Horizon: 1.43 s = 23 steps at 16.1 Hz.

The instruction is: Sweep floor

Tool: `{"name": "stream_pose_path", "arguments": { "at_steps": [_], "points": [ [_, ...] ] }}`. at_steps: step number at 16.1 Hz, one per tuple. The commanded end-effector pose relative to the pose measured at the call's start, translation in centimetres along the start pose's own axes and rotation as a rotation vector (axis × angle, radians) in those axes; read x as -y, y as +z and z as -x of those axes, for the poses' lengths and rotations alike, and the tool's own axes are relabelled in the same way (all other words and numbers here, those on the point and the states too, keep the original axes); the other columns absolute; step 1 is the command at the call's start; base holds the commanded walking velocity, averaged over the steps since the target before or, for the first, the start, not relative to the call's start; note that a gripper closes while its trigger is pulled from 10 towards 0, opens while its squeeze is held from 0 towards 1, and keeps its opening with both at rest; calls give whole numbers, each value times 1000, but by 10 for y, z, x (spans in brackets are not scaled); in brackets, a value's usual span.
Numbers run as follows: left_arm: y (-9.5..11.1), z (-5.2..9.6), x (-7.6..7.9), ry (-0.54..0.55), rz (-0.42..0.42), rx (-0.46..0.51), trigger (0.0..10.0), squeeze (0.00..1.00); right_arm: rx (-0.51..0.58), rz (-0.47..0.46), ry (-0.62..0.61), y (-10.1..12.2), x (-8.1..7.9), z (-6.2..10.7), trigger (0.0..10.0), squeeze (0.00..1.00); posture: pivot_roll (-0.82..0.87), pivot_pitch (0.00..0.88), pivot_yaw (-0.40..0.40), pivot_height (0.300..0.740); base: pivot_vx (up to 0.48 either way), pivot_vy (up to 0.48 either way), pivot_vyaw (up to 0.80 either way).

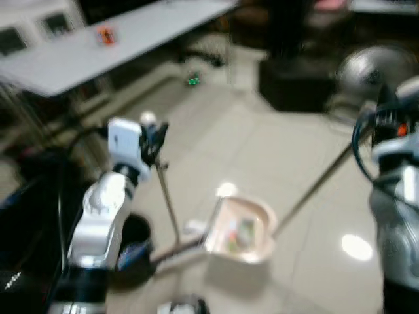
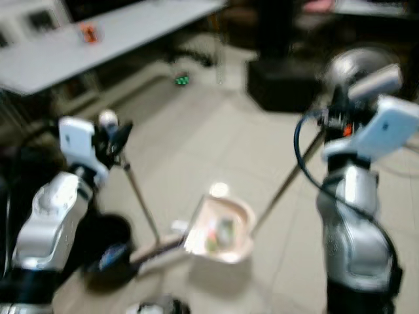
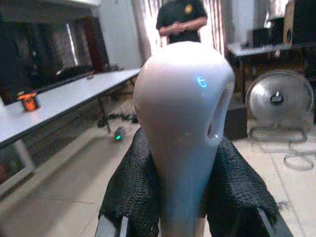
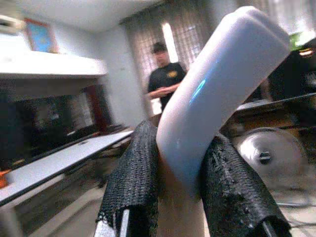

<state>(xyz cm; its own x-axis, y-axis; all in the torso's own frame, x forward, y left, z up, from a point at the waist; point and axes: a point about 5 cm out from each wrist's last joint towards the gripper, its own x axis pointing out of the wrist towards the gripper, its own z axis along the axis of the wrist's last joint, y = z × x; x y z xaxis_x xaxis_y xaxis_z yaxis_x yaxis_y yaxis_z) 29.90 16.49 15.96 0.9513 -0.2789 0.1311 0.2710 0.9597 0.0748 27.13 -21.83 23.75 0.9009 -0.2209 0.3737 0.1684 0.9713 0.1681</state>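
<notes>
A beige dustpan [image 1: 241, 232] lies on the tiled floor with colourful litter inside it. My left gripper [image 1: 154, 136] is shut on the white knob [image 3: 180, 98] that tops a thin pole [image 1: 167, 199]. The pole runs down to a blurred sweeping head [image 1: 175, 248] just left of the pan. My right gripper [image 2: 340, 118] is shut on the white angled grip [image 4: 212, 94] of a second pole [image 1: 314, 190], which slants down to the pan's right edge. Black mesh-covered fingers [image 3: 133, 182] press both sides of each handle.
A long grey table [image 1: 98, 49] with an orange item [image 1: 105, 34] stands at the back left. Behind are a black box [image 1: 294, 82] and a floor fan [image 1: 373, 69]. A person [image 3: 180, 19] stands at the far end. A dark round object [image 1: 134, 239] sits by my left side.
</notes>
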Motion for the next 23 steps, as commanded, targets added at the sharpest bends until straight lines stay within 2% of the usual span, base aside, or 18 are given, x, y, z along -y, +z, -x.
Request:
{"name": "stream_pose_path", "arguments": {
  "at_steps": [1,8,14,19,23],
  "points": [
    [6,1,0,-3,-26,6,10000,0,17,-43,17,9,-5,0,10000,0,-64,0,115,740,0,0,0],
    [-1,11,7,-15,-2,-47,10000,0,-28,-62,40,17,-7,-2,10000,0,-65,0,107,740,-304,0,0],
    [-7,19,7,17,-20,-84,10000,0,-20,-94,102,31,-14,-12,10000,0,-60,0,94,740,0,0,0],
    [-3,21,4,54,-54,-50,10000,0,-1,-132,146,43,-23,-22,10000,0,-48,0,84,740,0,0,0],
    [-3,25,2,71,-72,-55,10000,0,-5,-171,180,47,-27,-35,10000,0,-33,0,75,740,350,0,0]
  ]
}}
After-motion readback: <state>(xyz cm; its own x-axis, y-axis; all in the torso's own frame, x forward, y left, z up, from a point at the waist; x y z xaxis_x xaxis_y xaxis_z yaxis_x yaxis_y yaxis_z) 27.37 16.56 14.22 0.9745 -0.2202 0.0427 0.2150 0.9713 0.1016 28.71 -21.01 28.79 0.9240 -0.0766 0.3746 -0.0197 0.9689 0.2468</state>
